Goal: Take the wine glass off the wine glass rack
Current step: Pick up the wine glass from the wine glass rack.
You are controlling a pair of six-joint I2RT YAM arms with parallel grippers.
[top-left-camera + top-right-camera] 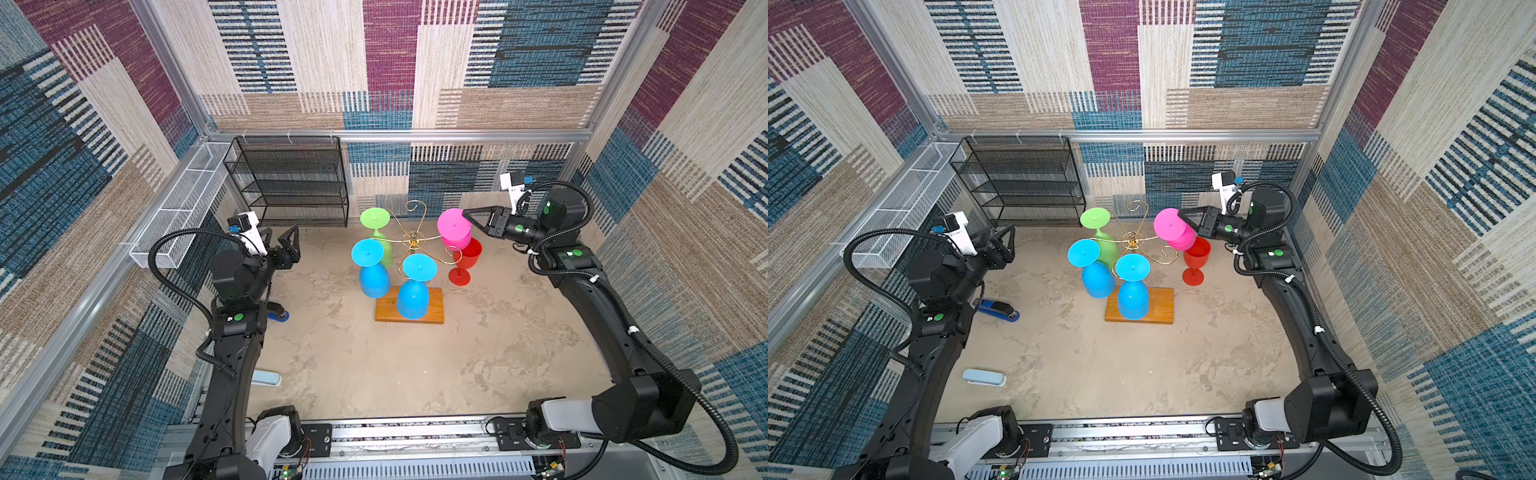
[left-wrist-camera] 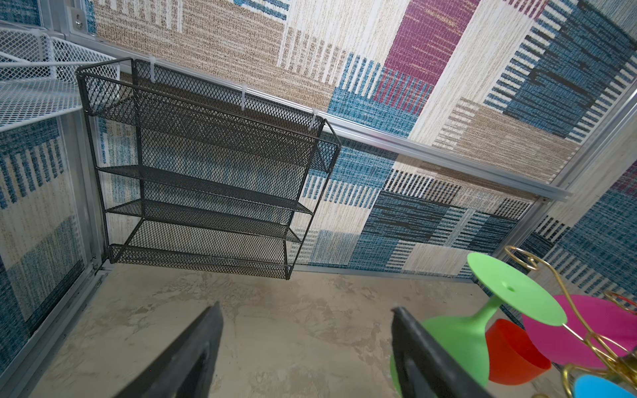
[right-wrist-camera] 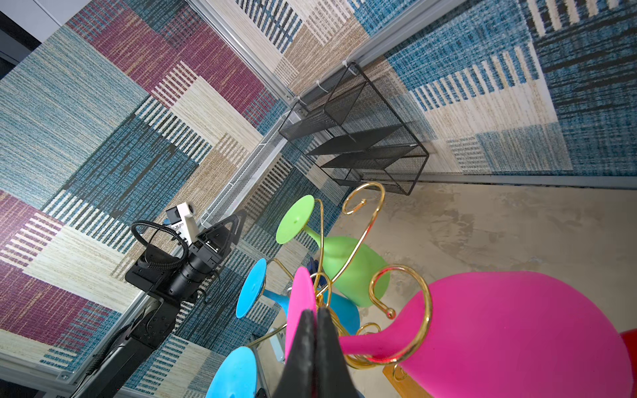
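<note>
Pink wine glass (image 1: pixel 454 227) is hung upside down on the wine glass rack (image 1: pixel 435 305), right of centre in both top views. The right tool (image 1: pixel 466 212) is pressed shut on its foot. The left tool (image 1: pixel 281 232) is held wide at left of centre, gripping nothing.

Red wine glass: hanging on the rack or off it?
Off. The red wine glass stands upright on the table, foot down, bowl opening up, beside the wine glass rack.
</note>
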